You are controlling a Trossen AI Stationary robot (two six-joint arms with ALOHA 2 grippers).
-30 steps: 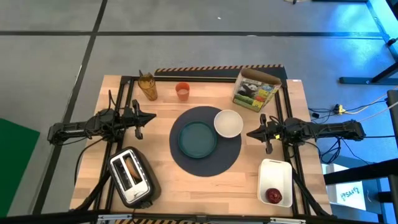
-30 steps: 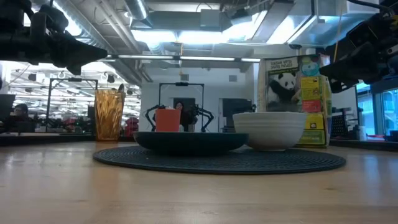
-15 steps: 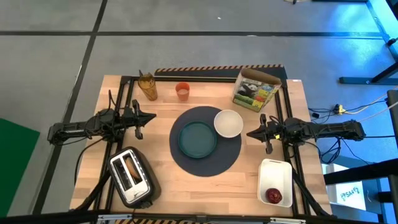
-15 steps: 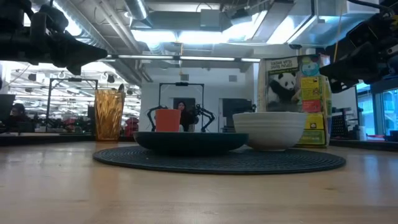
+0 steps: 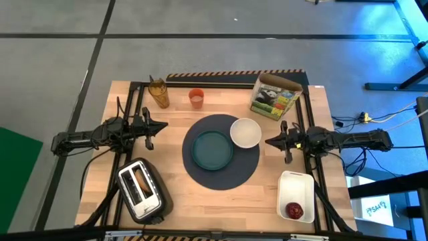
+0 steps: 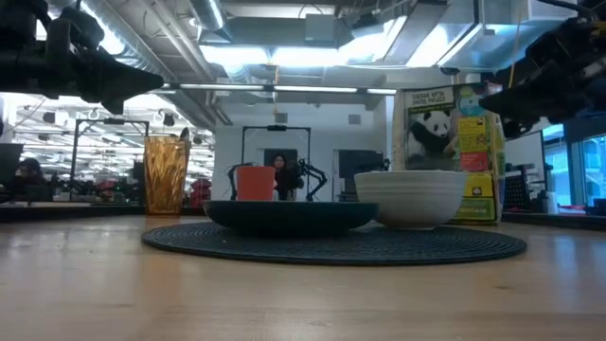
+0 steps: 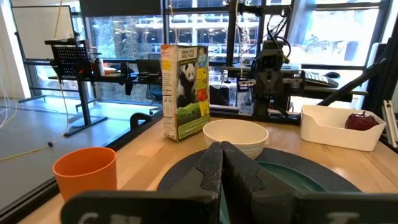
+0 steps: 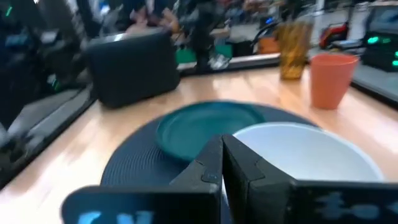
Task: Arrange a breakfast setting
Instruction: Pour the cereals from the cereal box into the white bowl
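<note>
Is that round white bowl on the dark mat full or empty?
Empty. From above, the round white bowl shows only a bare white inside, and it sits upright on the round dark-blue mat beside the teal plate.

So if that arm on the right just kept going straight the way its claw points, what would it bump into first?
Probably the white bowl. The shut right gripper points across the table toward it, with nothing between. It hangs above the table, so it might pass over the rim.
</note>
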